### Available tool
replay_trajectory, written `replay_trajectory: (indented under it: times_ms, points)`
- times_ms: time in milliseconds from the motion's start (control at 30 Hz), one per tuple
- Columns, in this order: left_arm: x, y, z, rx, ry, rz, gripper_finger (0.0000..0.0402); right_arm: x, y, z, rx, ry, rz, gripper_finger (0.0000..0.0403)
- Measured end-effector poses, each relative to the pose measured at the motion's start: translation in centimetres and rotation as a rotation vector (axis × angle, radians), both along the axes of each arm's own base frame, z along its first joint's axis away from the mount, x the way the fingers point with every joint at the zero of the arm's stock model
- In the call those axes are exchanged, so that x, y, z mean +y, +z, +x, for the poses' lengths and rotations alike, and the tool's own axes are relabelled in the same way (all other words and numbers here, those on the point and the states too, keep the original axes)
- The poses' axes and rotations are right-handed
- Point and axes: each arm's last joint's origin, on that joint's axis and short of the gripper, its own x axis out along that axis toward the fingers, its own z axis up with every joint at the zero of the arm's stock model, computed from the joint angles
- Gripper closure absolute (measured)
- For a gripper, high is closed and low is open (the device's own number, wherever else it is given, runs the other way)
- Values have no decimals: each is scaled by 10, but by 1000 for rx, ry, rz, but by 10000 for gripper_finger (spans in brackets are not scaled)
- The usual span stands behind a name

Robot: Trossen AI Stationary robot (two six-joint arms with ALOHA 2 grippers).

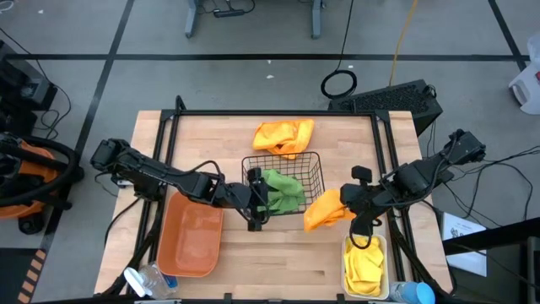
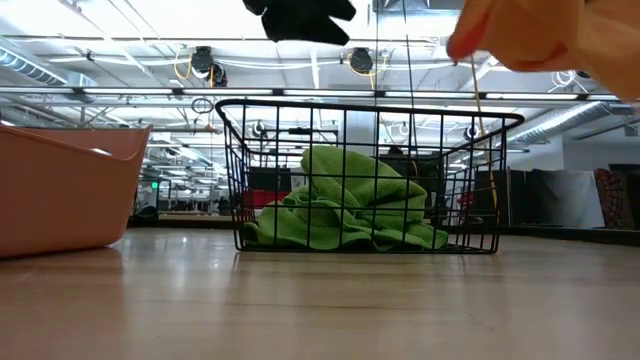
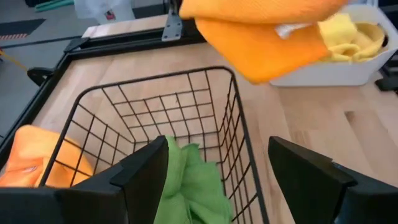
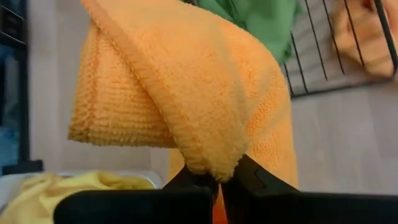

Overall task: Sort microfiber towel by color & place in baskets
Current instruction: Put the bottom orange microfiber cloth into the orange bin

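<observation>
**Inspector A:** What is showing at table level?

**Inspector B:** A black wire basket [image 2: 368,175] is standing mid-frame on the wooden table [image 2: 320,305]. A green towel is lying heaped inside it, reaching roughly half its height.

**Inspector A:** Anything to the left?

**Inspector B:** An orange bin [image 2: 65,185] is sitting there, cut off by the frame edge, well apart from the basket.

**Inspector A:** And above?

**Inspector B:** A dark gripper part [image 2: 300,17] is hanging over the basket's left side; its finger state is not showing. An orange towel [image 2: 545,40] is hanging blurred at the upper right, clear of the table, above the basket's right rim.
</observation>
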Motion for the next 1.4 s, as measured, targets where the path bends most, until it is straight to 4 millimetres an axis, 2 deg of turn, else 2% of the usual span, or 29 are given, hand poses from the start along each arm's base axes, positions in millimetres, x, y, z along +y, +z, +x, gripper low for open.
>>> replay_trajectory:
  times_ms: [200,533,733,933,1200,1400]
  points:
    - [-3,6,2,-64,-15,-2,120,5,7,11,-145,60,-7,401]
    - [-7,14,5,-149,-46,28,120,10,26,32,-460,93,-167,401]
    - [-12,14,4,-150,-71,48,120,14,30,39,-530,110,-198,401]
    - [-14,15,4,-162,-72,40,120,22,28,54,-589,144,-216,401]
    - [-29,17,-1,-182,-128,31,120,32,15,75,-600,115,-292,401]
    - [-43,17,-6,-182,-151,36,120,39,15,85,-664,105,-275,401]
